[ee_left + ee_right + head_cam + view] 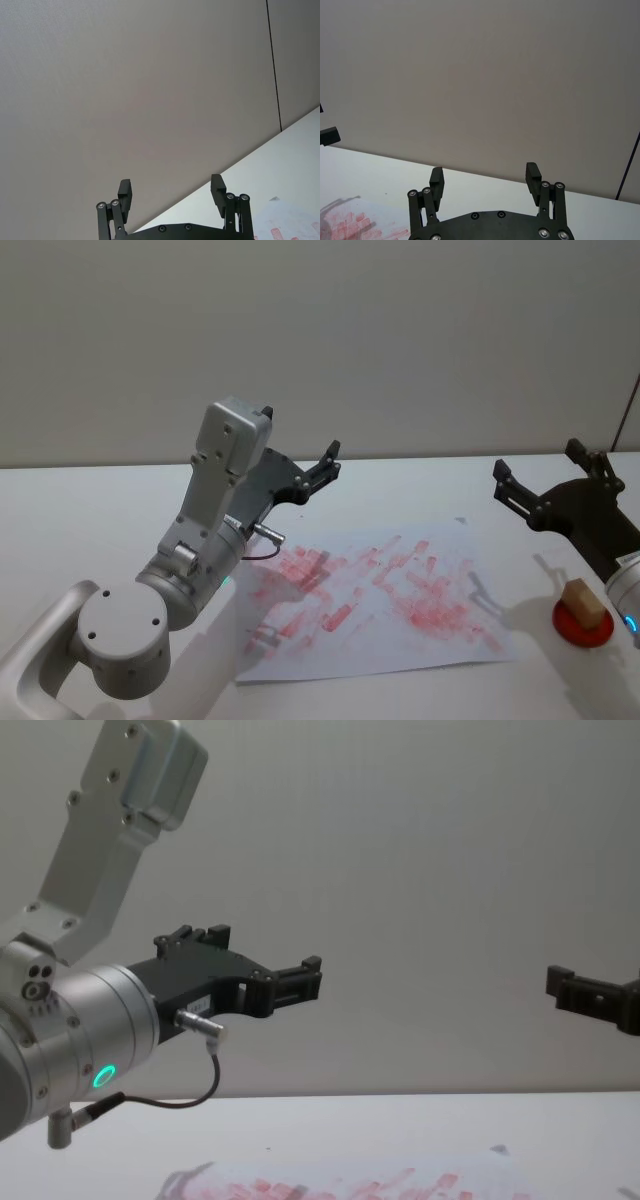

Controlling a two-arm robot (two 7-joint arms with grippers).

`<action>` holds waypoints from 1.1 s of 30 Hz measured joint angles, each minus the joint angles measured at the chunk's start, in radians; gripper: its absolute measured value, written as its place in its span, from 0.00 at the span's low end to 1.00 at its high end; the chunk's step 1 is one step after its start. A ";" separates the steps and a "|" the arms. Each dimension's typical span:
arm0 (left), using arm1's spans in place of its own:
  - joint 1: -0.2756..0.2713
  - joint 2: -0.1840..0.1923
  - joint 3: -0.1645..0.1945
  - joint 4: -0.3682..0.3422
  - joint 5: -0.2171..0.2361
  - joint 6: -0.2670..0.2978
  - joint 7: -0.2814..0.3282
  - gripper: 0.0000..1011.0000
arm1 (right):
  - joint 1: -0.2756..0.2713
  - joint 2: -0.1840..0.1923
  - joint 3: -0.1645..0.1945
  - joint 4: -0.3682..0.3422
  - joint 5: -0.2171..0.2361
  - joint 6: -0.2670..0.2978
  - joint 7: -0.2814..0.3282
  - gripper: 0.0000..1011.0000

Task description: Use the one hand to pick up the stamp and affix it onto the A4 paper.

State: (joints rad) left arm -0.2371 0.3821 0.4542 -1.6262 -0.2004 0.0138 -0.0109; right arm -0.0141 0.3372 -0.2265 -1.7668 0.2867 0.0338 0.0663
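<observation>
The A4 paper (400,625) lies on the white table, covered with red-pink stamp marks; its edge also shows in the chest view (350,1186) and both wrist views (292,225) (350,220). The stamp (584,601), a tan wooden block, stands on a round red pad (570,628) just right of the paper. My right gripper (537,462) (484,174) (562,985), the hand, hovers open and empty above the table, behind the stamp. My left gripper (330,462) (170,186) (310,978) is raised over the paper's far left part, open and empty.
The white table (120,500) runs back to a plain grey wall. A black cable (190,1098) loops from the left wrist, whose ring glows green. A dark vertical line marks the wall at the far right (628,410).
</observation>
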 joint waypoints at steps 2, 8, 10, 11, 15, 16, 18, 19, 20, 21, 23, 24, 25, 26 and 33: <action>0.000 0.000 0.000 0.000 0.000 0.000 0.000 0.99 | 0.000 0.000 0.000 0.000 0.000 0.000 0.000 0.99; 0.000 0.000 0.000 0.000 0.000 0.000 0.000 0.99 | 0.000 0.000 0.000 0.000 0.000 0.000 0.000 0.99; 0.000 0.000 0.000 0.000 0.000 0.000 0.000 0.99 | 0.000 0.000 0.000 0.000 0.000 0.000 0.000 0.99; 0.000 0.000 0.000 0.000 0.000 0.000 0.000 0.99 | 0.000 0.000 0.001 0.000 0.000 0.000 0.000 0.99; 0.000 0.000 0.000 0.000 0.000 0.000 0.000 0.99 | 0.000 0.000 0.001 0.000 0.000 0.000 0.000 0.99; 0.000 0.000 0.000 0.000 0.000 0.000 0.000 0.99 | -0.001 0.000 0.001 0.000 0.000 0.000 0.000 0.99; 0.000 0.000 0.000 0.000 0.000 0.000 0.000 0.99 | -0.001 0.000 0.001 0.000 0.000 0.000 0.000 0.99; 0.000 0.000 0.000 0.000 0.000 0.000 0.000 0.99 | 0.000 0.000 0.001 0.000 0.000 0.000 0.001 0.99; 0.000 0.000 0.000 0.000 0.000 0.000 0.000 0.99 | -0.001 0.000 0.001 0.000 0.000 0.000 0.001 0.99; 0.000 0.000 0.000 0.000 0.000 0.000 0.000 0.99 | -0.001 0.000 0.001 0.000 0.000 0.000 0.001 0.99; 0.000 0.000 0.000 0.000 0.000 0.000 0.000 0.99 | -0.001 0.000 0.001 0.000 0.001 0.000 0.001 0.99; 0.000 0.000 0.000 0.000 0.000 0.000 0.000 0.99 | -0.001 0.000 0.001 0.000 0.001 0.000 0.001 0.99; 0.000 0.000 0.000 0.000 0.000 0.000 0.000 0.99 | -0.001 0.000 0.001 0.000 0.001 0.000 0.001 0.99; 0.000 0.000 0.000 0.000 0.000 0.000 0.000 0.99 | -0.001 0.000 0.001 0.000 0.001 0.000 0.001 0.99; 0.000 0.000 0.000 0.000 0.000 0.000 0.000 0.99 | -0.007 0.006 0.004 -0.002 0.004 0.000 0.000 0.99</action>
State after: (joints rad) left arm -0.2371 0.3821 0.4542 -1.6262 -0.2004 0.0138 -0.0109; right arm -0.0211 0.3432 -0.2228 -1.7690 0.2904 0.0341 0.0666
